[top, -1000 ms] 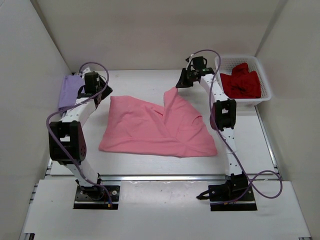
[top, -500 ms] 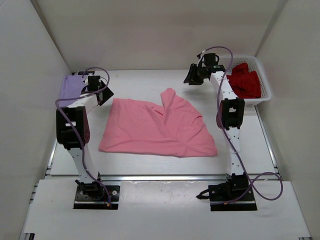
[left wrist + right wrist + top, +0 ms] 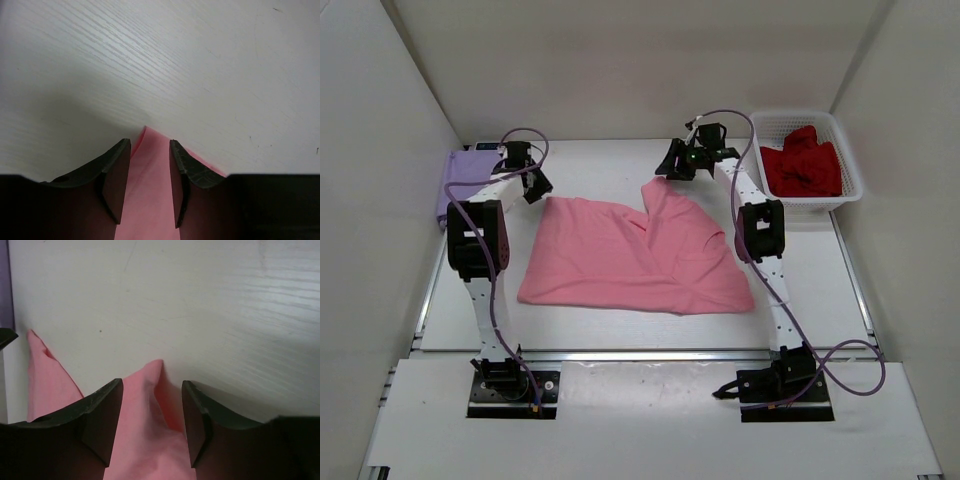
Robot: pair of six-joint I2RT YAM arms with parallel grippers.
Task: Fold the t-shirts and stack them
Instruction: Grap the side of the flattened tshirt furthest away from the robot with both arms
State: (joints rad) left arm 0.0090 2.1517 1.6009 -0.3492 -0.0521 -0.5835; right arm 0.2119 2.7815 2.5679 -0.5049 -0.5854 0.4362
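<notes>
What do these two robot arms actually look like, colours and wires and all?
The left arm and right arm are slim white links with chunky black joints, on black base plates. A lavender cable loops along each. The left gripper and right gripper each have two dark curved fingers.

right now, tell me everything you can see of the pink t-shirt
The pink t-shirt is plain, soft-looking cloth, spread mostly flat on the white table, a rough four-sided shape. Creases run down from a bunched peak at its far right corner, which sits between the open fingers of the right tool. Its far left corner lies between the parted fingers of the left tool. No collar or sleeves show clearly, and I cannot tell whether either tool touches it.
</notes>
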